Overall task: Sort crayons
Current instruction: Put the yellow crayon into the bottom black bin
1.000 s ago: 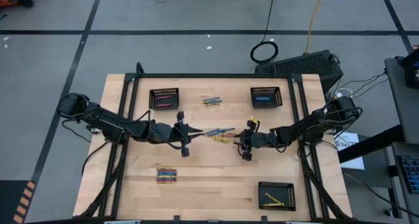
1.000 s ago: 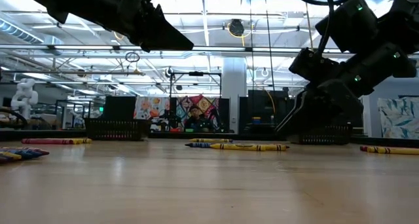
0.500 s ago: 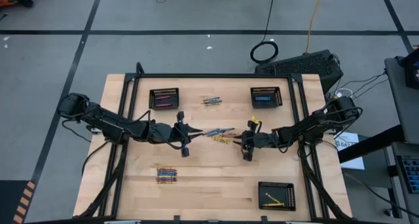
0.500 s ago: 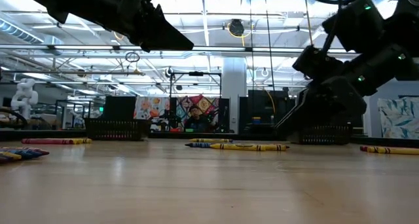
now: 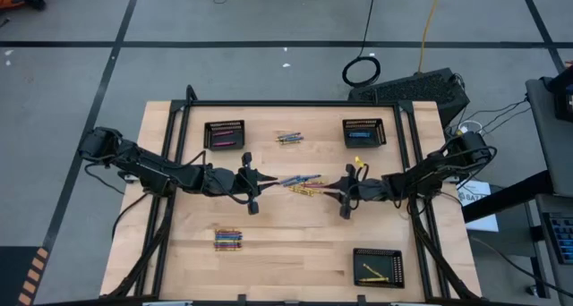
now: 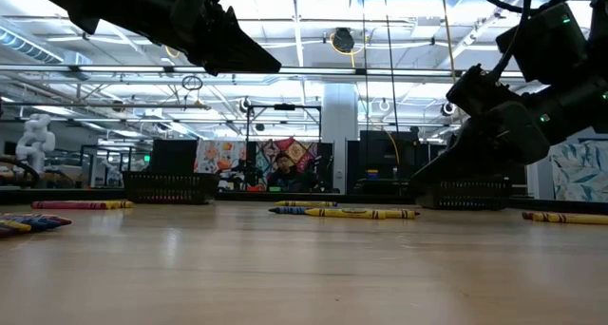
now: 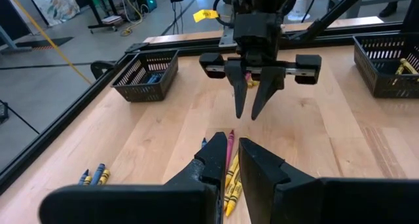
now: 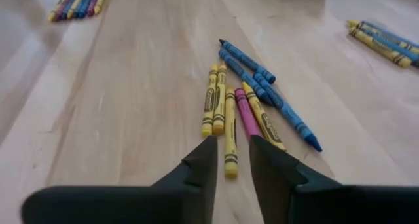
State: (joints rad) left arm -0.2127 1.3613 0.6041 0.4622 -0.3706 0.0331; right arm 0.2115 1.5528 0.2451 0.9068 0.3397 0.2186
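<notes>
Crayons, thin paper-wrapped sticks in yellow, blue and pink, lie clustered mid-table on the smooth wooden table. The right gripper hovers beside them, fingers narrowly parted, empty. The left gripper is nearly closed, empty.

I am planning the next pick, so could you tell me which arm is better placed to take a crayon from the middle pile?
Probably the right: the right gripper, fingers apart and empty, points at the middle pile.
</notes>
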